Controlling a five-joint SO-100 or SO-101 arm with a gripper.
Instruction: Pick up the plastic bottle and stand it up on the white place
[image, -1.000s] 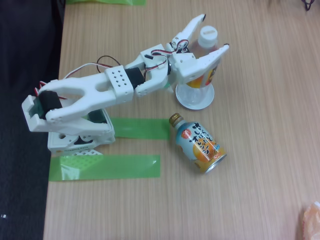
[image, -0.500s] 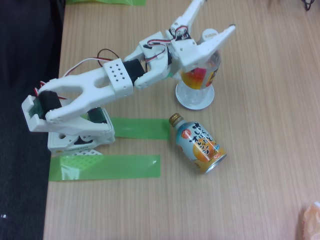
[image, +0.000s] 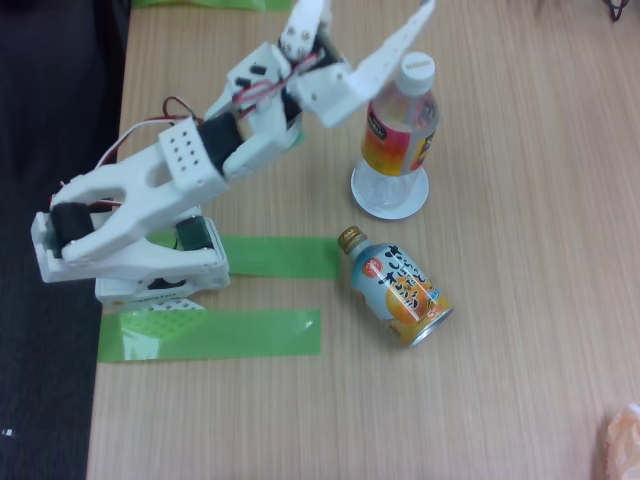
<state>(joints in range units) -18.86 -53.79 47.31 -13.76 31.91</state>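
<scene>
On the white place | plastic bottle stands upright, cap up | end effector spread wide, empty, up and left of the bottle, not touching | handling: looks light, thin-walled, top-heavy and smooth, likely to tip; best gripped gently around the labelled middle | can lies just below the white place.

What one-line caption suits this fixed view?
Plastic bottle stands upright on the white disc; the open gripper is raised clear, with a can lying nearby.
</scene>
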